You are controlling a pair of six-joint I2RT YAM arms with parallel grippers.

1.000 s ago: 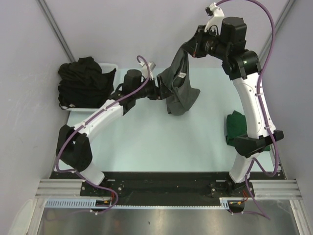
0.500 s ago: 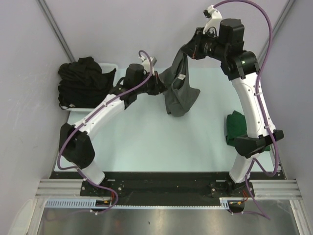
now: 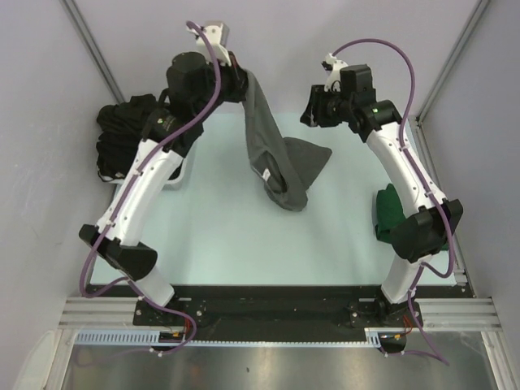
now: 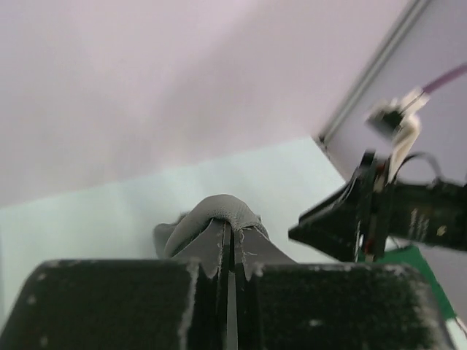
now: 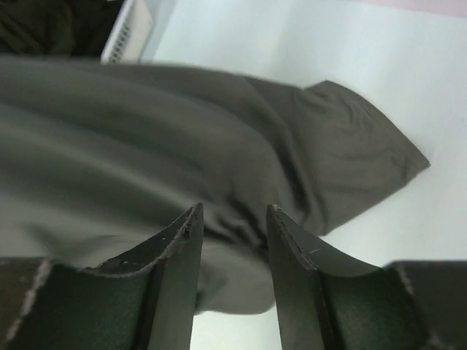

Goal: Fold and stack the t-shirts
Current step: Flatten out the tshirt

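A charcoal grey t-shirt hangs from my left gripper, which is raised high at the back and shut on a fold of it. The shirt's lower part rests bunched on the table, and a small white label shows. My right gripper is open and apart from the shirt, its fingers with nothing between them, the grey shirt beyond. A dark green t-shirt lies folded at the right. Black t-shirts are piled in the basket at the left.
The white basket stands at the back left against the wall. The pale table top extends toward the arm bases. Walls close in at the back and both sides.
My left gripper shut on the grey shirt and rose to the back left, lifting it. The right gripper let go of the shirt, opened and moved down.
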